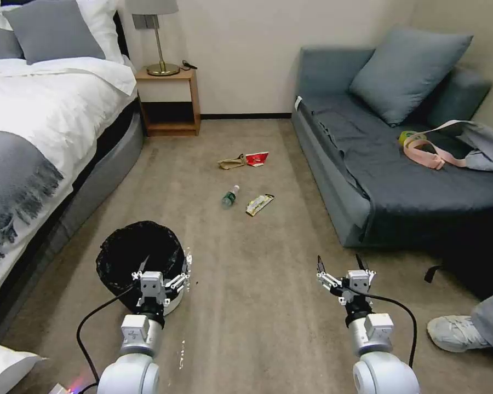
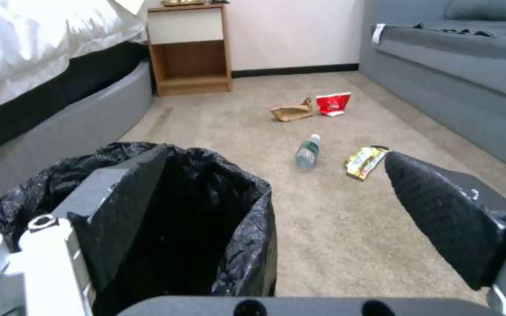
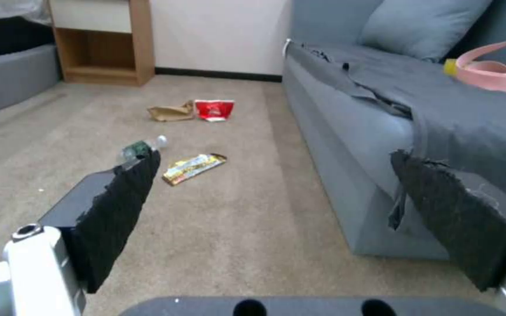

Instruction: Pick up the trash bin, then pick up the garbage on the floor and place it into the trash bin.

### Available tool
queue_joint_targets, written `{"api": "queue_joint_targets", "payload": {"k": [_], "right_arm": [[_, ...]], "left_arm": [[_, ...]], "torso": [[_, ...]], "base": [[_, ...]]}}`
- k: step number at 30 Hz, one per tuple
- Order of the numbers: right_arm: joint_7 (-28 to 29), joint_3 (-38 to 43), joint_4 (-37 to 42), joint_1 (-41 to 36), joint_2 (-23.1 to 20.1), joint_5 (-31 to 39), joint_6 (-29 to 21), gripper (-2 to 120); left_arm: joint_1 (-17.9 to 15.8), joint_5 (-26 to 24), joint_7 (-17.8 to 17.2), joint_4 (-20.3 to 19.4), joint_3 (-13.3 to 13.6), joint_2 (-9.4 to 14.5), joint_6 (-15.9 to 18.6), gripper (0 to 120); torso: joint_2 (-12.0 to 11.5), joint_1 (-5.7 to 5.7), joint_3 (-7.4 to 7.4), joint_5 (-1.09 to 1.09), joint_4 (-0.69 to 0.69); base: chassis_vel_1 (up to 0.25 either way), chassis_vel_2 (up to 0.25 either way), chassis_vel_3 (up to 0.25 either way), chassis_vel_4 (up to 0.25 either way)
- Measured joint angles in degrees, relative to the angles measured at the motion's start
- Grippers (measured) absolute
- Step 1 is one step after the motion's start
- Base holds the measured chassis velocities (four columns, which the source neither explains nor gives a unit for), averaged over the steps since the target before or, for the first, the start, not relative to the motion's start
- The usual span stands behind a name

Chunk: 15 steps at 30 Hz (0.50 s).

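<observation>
The trash bin (image 1: 127,253), white with a black bag over its rim, stands on the carpet at the front left. My left gripper (image 1: 161,275) is open at its near right rim. In the left wrist view one finger (image 2: 118,206) lies over the bin's mouth (image 2: 206,210) and the other stands outside it. The garbage lies farther ahead: a clear bottle (image 1: 230,196), a yellow-white wrapper (image 1: 259,204), a brown paper bag (image 1: 231,162) and a red-and-white carton (image 1: 256,158). My right gripper (image 1: 340,265) hangs open over bare carpet near the sofa, holding nothing.
A bed (image 1: 33,126) runs along the left, and a wooden nightstand (image 1: 168,101) stands at the back wall. A grey sofa (image 1: 367,180) on the right carries a pink strap (image 1: 430,156) and a tape roll. A person's shoe (image 1: 454,334) rests at the front right.
</observation>
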Motion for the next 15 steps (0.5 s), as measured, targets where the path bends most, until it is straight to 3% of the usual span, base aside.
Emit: {"api": "queue_joint_targets", "payload": {"k": [15], "right_arm": [[0.0,0.0,0.0,0.0,0.0,0.0,0.0,100]], "left_arm": [[0.0,0.0,0.0,0.0,0.0,0.0,0.0,100]], "torso": [[0.0,0.0,0.0,0.0,0.0]], "base": [[0.0,0.0,0.0,0.0]]}}
